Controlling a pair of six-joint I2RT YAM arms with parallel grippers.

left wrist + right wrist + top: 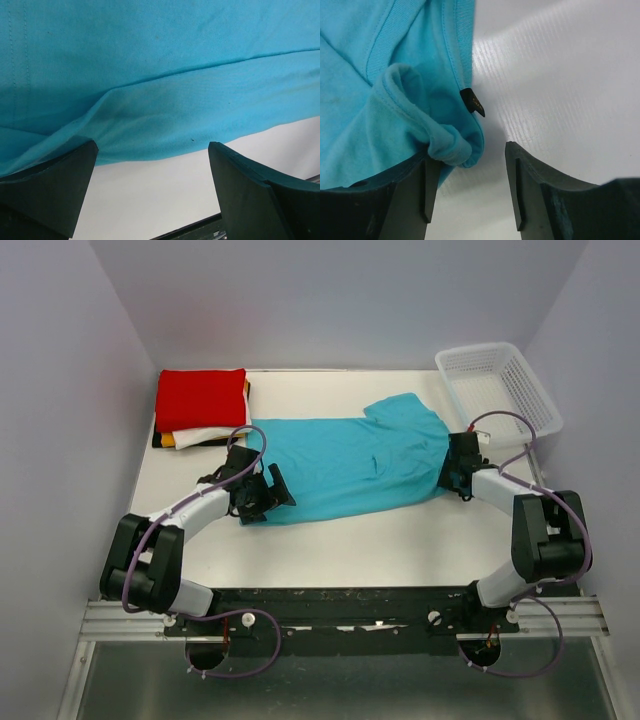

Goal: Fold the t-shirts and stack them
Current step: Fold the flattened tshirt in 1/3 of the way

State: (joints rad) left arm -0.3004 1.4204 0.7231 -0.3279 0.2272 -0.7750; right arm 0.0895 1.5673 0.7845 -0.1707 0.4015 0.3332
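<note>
Top: turquoise t-shirt [350, 465] spread mid-desk [400, 535], folded stack [200, 400] far-left; left claw [262, 490] at hem end, right claw [458, 468] at collar end | Left wrist: claw wide open, empty, hem [165, 145] just ahead; slide under before closing | Right wrist: claw open, gripping nothing, bunched collar edge [450, 147] against one finger; pinch both layers.

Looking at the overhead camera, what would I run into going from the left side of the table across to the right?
Stack of folded t-shirts with red on top → left hand → turquoise t-shirt spread flat → right hand → white mesh basket.
</note>
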